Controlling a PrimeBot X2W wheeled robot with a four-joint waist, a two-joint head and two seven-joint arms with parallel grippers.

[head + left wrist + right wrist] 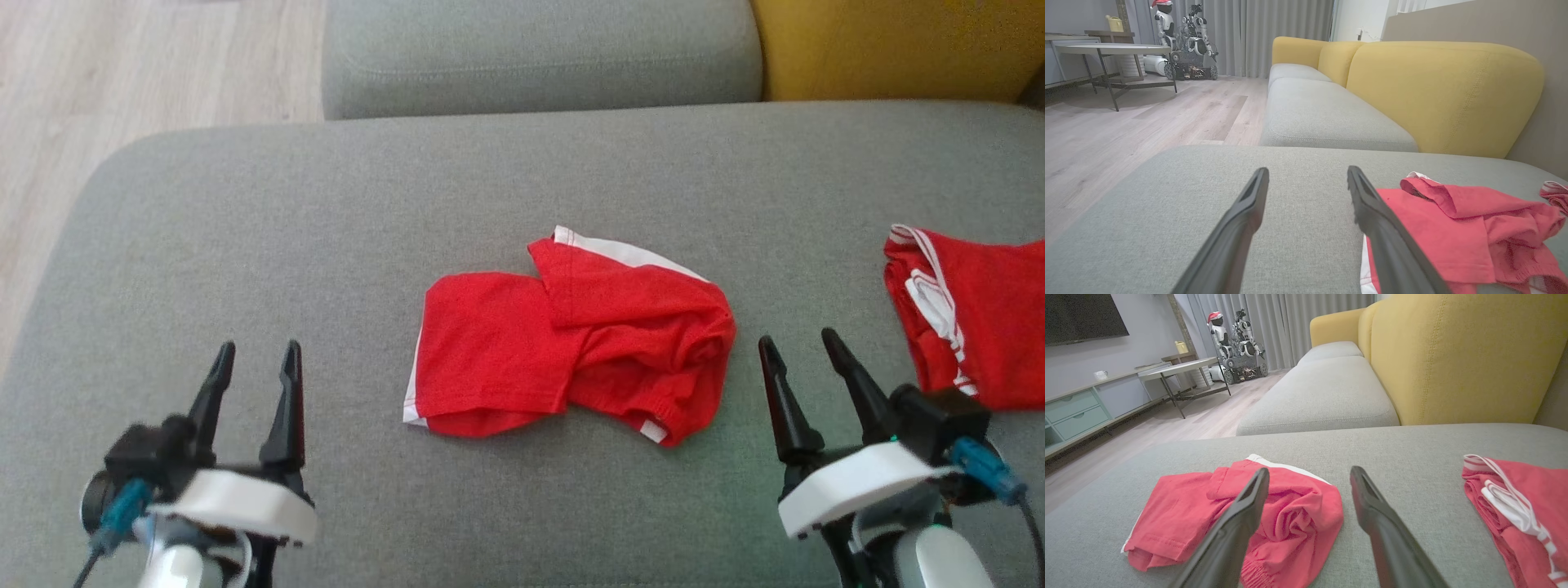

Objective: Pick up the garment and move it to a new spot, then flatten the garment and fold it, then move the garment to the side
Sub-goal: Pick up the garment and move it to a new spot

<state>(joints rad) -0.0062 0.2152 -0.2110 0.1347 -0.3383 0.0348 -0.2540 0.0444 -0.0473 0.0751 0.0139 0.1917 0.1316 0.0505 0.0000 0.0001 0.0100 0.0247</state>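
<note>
Both spread and empty, my left gripper (260, 351) and right gripper (796, 339) flank the garment (571, 343), stretched left-right (right nearer).

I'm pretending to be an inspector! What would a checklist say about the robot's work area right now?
Surface: grey cushion, flat.
Job's things: red garment, crumpled in the middle, partly folded over itself.
Clutter: second red garment, white-striped, at the right edge.
Grippers: left gripper and right gripper open, empty, either side of the red garment, not touching it.
Cables: left wrist cable and right wrist cable, blue plugs, clear of the cloth.
Surroundings: yellow backrest, wooden floor, round table, parked robots.
</note>
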